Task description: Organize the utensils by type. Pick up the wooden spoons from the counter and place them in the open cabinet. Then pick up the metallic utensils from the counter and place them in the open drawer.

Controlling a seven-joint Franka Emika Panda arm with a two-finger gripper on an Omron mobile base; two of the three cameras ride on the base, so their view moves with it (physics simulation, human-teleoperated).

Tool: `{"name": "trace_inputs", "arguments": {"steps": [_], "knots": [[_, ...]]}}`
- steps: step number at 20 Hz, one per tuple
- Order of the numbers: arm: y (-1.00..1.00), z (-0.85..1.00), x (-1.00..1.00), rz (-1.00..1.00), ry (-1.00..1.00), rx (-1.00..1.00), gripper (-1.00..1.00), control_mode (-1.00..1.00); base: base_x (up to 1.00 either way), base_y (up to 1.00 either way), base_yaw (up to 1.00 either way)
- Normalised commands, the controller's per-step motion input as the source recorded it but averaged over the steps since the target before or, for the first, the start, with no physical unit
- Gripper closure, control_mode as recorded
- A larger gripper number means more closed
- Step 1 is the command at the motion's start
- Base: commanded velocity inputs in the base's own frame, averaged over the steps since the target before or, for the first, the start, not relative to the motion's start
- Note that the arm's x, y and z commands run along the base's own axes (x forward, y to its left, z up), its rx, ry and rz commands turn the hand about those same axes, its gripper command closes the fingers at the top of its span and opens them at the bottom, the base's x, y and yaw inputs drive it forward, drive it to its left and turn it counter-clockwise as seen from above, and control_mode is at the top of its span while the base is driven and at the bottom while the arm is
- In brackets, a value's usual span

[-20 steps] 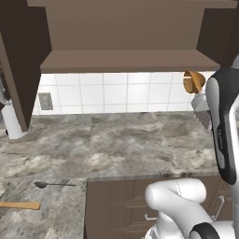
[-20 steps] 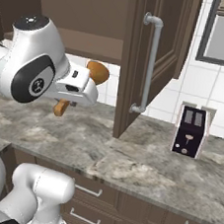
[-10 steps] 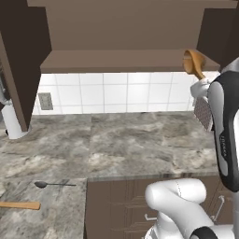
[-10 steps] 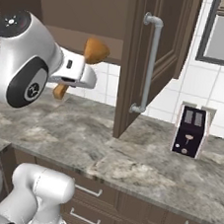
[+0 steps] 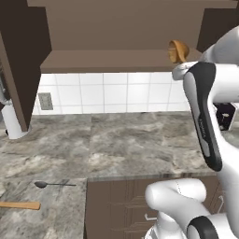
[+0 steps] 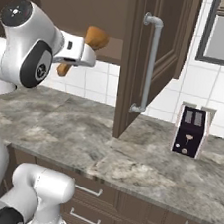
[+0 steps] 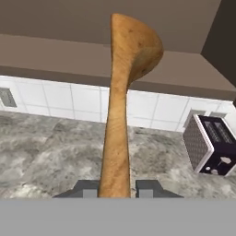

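Wooden spoon point(image 7: 120, 97) stood clamped by its handle between the gripper point(image 7: 117, 188) fingers, bowl raised level with the open cabinet point(image 5: 121, 60) shelf edge. Below, the marbled counter point(image 5: 126, 144) ran to the tiled wall, a toaster point(image 6: 189, 131) near the cabinet door point(image 6: 150, 59). A dark thin utensil point(image 5: 53, 185) and another wooden handle point(image 5: 18, 205) lay near the counter's front.

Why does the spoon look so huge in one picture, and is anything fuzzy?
Hand view: the wooden spoon sits right by the camera, so it looms large, edges a bit soft. Left base view: the same spoon looks small; the cabinet interior is dim, no glare. Right base view: evenly lit, toaster sharp.
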Motion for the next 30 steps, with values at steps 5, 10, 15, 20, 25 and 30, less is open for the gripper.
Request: {"name": "trace_inputs", "arguments": {"steps": [5, 10, 15, 20, 25, 30], "knots": [[0.0, 0.22, 0.86, 0.0, -0.05, 0.0, 1.0, -1.0, 0.0, 0.0, 0.0], [0.0, 0.16, 0.97, 0.0, 0.0, 0.0, 1.0, -1.0, 0.0, 0.0, 0.0], [0.0, 0.01, 0.86, 0.0, 0.02, 0.0, 1.0, -1.0, 0.0, 0.0, 0.0], [0.0, 0.0, 0.71, 0.0, 0.0, 0.0, 1.0, -1.0, 0.0, 0.0, 0.0], [0.0, 0.0, 0.6, 0.0, 0.0, 0.0, 1.0, -1.0, 0.0, 0.0, 0.0], [-0.04, 0.0, 0.62, 0.0, 0.0, 0.0, 1.0, -1.0, 0.0, 0.0, 0.0]]}}
